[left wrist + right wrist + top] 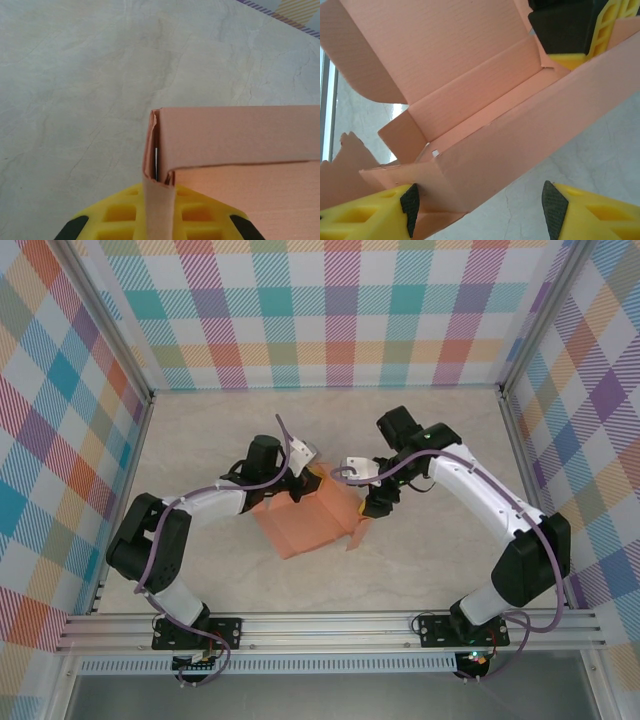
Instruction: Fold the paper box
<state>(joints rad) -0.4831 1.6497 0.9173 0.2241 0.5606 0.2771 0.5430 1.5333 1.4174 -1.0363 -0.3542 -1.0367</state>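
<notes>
**Top view.** We find the box (pixel 305 520) partly folded at mid-table (pixel 200 440), between the two arms. The left gripper (pixel 303 483) meets its 12 o'clock corner. The right gripper (pixel 372 508) stands at its 3 o'clock edge.

**Left wrist view.** The jaws are pressed together on an upright flap at 6 o'clock. A raised wall runs off toward 3 o'clock.

**Right wrist view.** The jaws are spread and straddle a long wall. The 7 o'clock pad (pixel 410 207) touches the card, while the 5 o'clock one stands apart over the table. The left gripper pinches the far corner at 1 o'clock.

**Assessment.** We judge the step in hand to be setting this wall upright. The left pinch should hold firm as the anchor. The right jaws should close low, near the crease, and turn the wall slowly along the score, since thin card buckles easily.
</notes>
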